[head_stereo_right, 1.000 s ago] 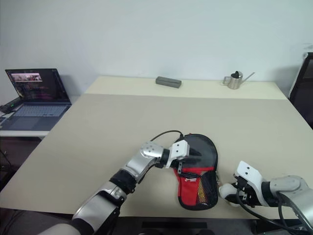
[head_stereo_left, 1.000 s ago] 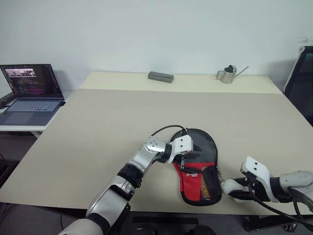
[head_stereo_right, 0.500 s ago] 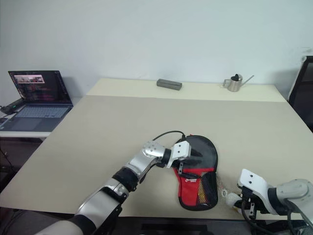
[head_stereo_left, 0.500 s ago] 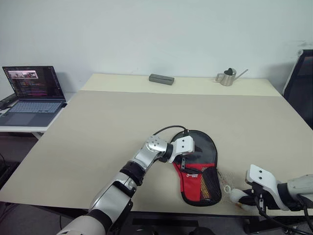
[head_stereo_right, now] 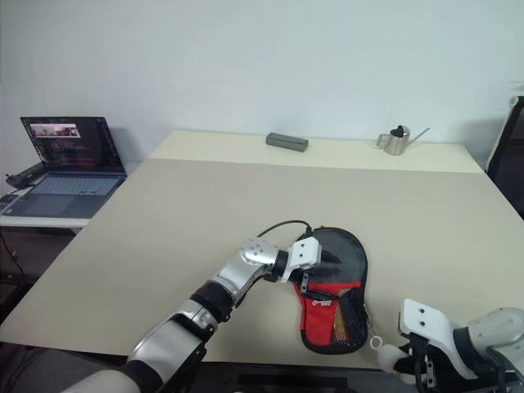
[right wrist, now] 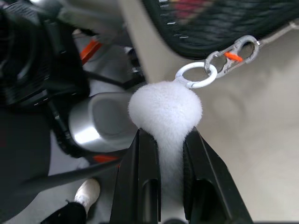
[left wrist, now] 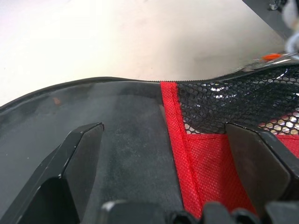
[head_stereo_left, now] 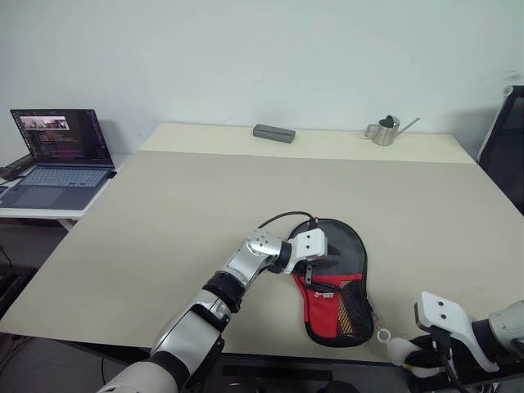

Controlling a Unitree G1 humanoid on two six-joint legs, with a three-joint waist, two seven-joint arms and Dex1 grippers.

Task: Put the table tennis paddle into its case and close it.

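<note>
The case (head_stereo_left: pixel 344 246), black with a red lower panel and a mesh pocket, lies flat on the table (head_stereo_left: pixel 205 205) near its front edge. The table tennis paddle is hidden from view. My left gripper (head_stereo_left: pixel 325 262) rests open on top of the case, its fingers (left wrist: pixel 81 154) spread across the black fabric and the red seam. Just past the table's front edge, my right gripper (right wrist: pixel 170 163) is shut on a white fluffy pom-pom (right wrist: pixel 166 109). A ring (right wrist: pixel 196 74) and a small metal clip (right wrist: pixel 233 51) link the pom-pom to the case's lower right edge.
An open laptop (head_stereo_left: pixel 57 155) sits on a side table to the left. A grey box (head_stereo_left: pixel 273 133) and a small metal watering can (head_stereo_left: pixel 385 129) stand at the table's far edge. A black chair (head_stereo_left: pixel 508 139) is at the right.
My right gripper has drawn back from the table's front edge, taking the pom-pom with it off the table. The left gripper has stayed on the case.
</note>
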